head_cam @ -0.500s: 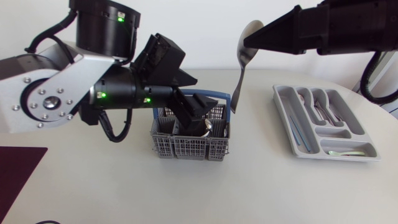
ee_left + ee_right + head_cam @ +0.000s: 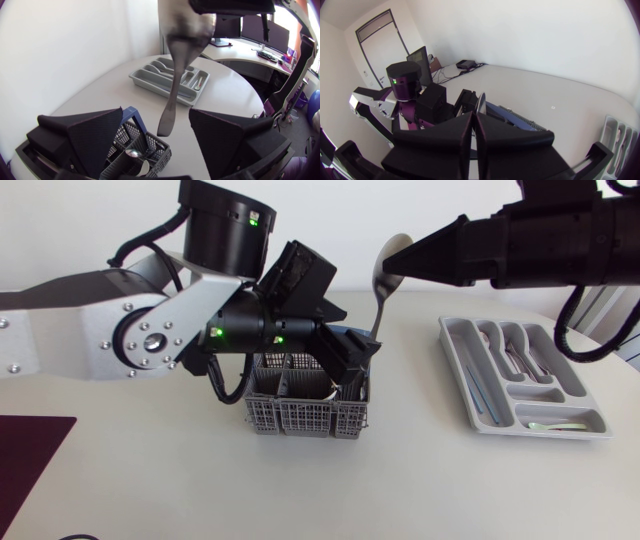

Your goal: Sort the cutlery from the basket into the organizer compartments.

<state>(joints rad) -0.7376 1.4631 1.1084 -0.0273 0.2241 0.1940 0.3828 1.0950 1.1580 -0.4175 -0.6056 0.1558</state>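
Since the right fingers [image 2: 432, 252] are clamped on the bowl of the long silver metal spoon [image 2: 379, 302], its handle hangs near-upright over the grey mesh plastic basket's [image 2: 300, 418] rear corner. The grey compartmented organizer tray [image 2: 470, 398] lies further right on the white table [image 2: 420, 480]. The left fingers [image 2: 340, 356], spread apart, hover just beside the handle.

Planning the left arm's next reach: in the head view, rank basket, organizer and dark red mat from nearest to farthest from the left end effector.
1. The basket, right beneath the left end effector.
2. The organizer, off to its right.
3. The dark red mat, far left, at the table's edge.
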